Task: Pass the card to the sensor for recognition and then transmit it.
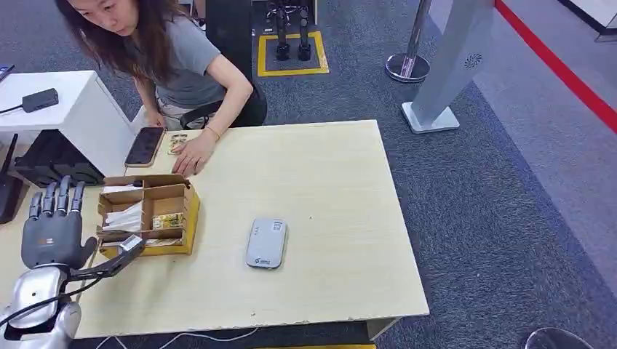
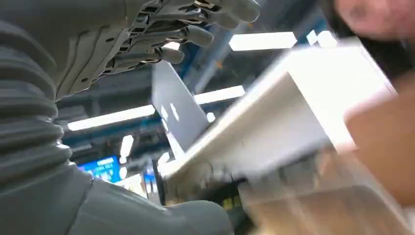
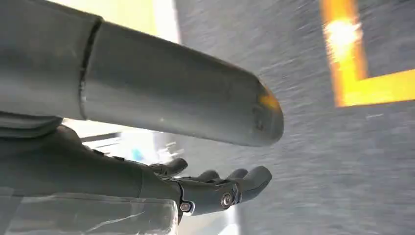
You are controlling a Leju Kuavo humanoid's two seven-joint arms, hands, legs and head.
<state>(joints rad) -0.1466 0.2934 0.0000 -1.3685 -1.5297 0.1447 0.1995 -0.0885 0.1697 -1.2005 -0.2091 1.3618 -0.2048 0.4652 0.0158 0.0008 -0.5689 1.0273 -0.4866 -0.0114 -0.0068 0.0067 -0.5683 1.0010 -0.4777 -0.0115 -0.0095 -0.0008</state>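
My left hand [image 1: 52,231] is raised at the table's [image 1: 342,189] left edge, fingers straight, apart and empty, just beside the cardboard box [image 1: 149,213]. A card [image 1: 168,220] lies in one of the box's compartments. The grey sensor [image 1: 266,243] sits mid-table, toward the near edge. My right hand [image 3: 215,188] hangs over grey carpet, fingers loosely spread, holding nothing. A person's hand [image 1: 190,154] rests near the far left corner.

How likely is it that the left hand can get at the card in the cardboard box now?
Probably yes. The left hand hangs open beside the cardboard box, whose top is open, and nothing lies between it and the card. The person's hand rests farther back.
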